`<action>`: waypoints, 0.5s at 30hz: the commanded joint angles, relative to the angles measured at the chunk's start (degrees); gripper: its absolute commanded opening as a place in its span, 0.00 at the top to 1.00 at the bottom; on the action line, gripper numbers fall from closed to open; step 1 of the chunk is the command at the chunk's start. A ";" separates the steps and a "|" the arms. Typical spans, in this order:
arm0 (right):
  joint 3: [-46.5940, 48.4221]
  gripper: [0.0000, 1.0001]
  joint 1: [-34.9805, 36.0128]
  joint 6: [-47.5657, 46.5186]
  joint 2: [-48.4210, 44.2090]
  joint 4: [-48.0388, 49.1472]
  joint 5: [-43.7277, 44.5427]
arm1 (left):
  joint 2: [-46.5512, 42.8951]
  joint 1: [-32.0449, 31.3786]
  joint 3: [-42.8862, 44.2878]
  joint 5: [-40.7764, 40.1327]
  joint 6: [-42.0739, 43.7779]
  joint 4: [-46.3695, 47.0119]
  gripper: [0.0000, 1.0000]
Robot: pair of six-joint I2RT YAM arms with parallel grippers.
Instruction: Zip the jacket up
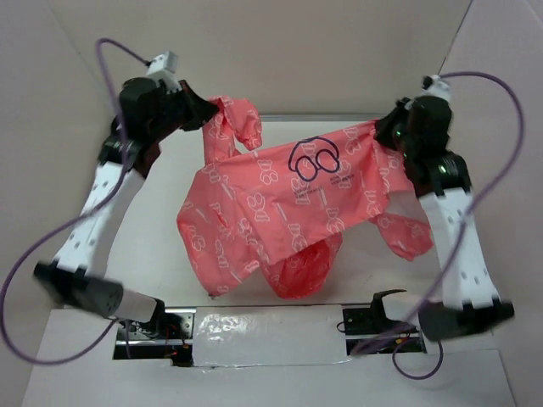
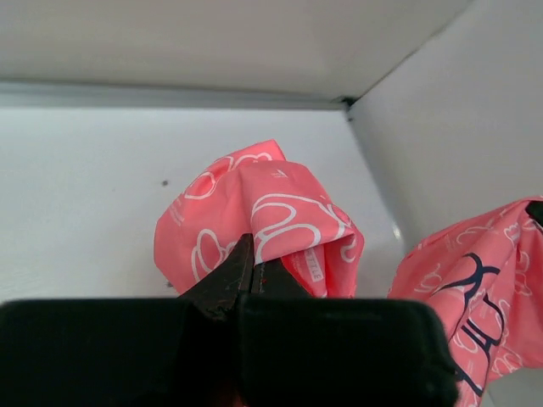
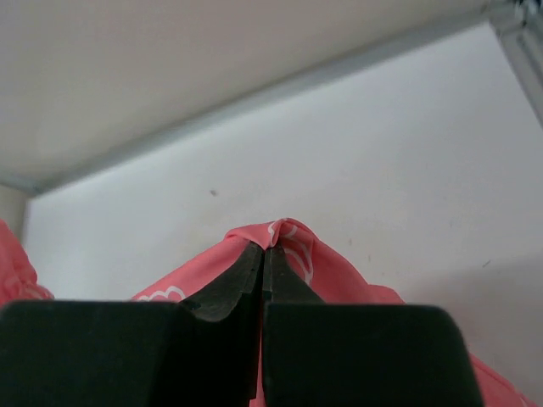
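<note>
Jacket hung between two pinches
Left gripper and right gripper both clench fabric; a thin fold may slip free, dropping it crumpled.

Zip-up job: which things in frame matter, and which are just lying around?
In the job: jacket; left gripper, shut on a fold of it; right gripper, shut on its other end.
Not in the job: purple cables; silvery tape strip between the arm bases; table.
</note>
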 commanded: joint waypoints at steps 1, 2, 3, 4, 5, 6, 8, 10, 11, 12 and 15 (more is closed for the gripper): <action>0.46 1.00 -2.06 -3.80 12.36 1.38 -8.41 | 14.85 4.84 3.37 4.32 -0.41 -0.53 1.00; 0.72 1.00 -2.15 -4.24 18.21 3.40 -8.25 | 18.45 5.64 5.13 5.03 0.03 -1.14 0.99; 2.55 1.00 -2.23 -6.34 21.23 3.94 -8.60 | 25.62 7.21 7.58 6.34 0.03 -4.37 0.76; 4.14 1.00 -2.41 -6.53 24.22 4.03 -7.12 | 28.91 7.84 12.31 9.06 0.47 -5.79 0.55; 6.77 0.97 -2.58 -6.62 30.69 1.51 -5.80 | 32.25 8.37 14.44 9.95 0.82 -7.20 0.21; 12.88 0.88 -2.76 -6.45 34.06 -0.34 -4.66 | 37.68 8.89 16.99 11.27 0.91 -8.78 0.01; 18.10 0.59 -2.94 -6.36 40.21 -5.34 -2.37 | 41.32 10.04 22.01 14.16 0.39 -13.09 0.01; 18.67 0.10 -2.41 -6.71 40.34 -5.81 -2.10 | 41.08 10.31 18.97 14.88 0.73 -11.45 0.01; 16.57 0.00 -2.06 -6.80 37.72 -3.81 -2.18 | 37.85 10.31 16.34 14.45 0.91 -9.78 0.01; 10.89 0.00 -1.71 -6.71 35.61 -2.57 -1.84 | 35.65 10.22 13.52 14.36 1.08 -8.11 0.01; -2.31 0.00 -0.48 -2.60 23.60 1.38 -1.39 | 27.21 8.91 0.62 16.90 4.41 -1.17 0.01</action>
